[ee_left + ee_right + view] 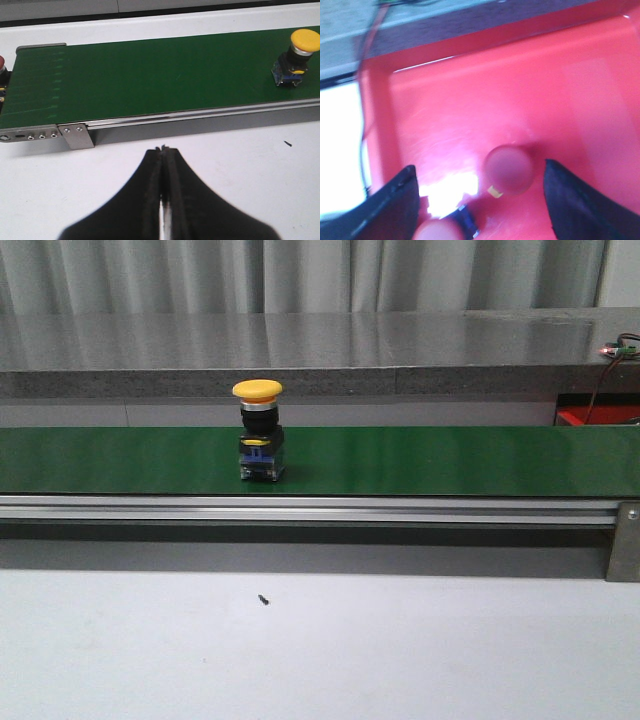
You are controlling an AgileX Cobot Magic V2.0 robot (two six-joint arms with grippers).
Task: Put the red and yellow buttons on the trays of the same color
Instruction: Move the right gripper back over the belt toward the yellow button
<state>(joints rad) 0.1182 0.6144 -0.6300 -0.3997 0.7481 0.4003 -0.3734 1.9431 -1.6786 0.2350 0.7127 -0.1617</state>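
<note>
Our right gripper (480,200) hangs wide open above the red tray (470,110), a red button (510,169) lying between its fingers. Our left gripper (164,150) is closed and empty beside the belt (450,460). The yellow button (259,430) on that belt probably needs grasping next.

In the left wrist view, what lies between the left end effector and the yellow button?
In the left wrist view: bare white table, then the conveyor's metal rail and green belt. The left end effector is shut; the yellow button stands on the belt.
</note>
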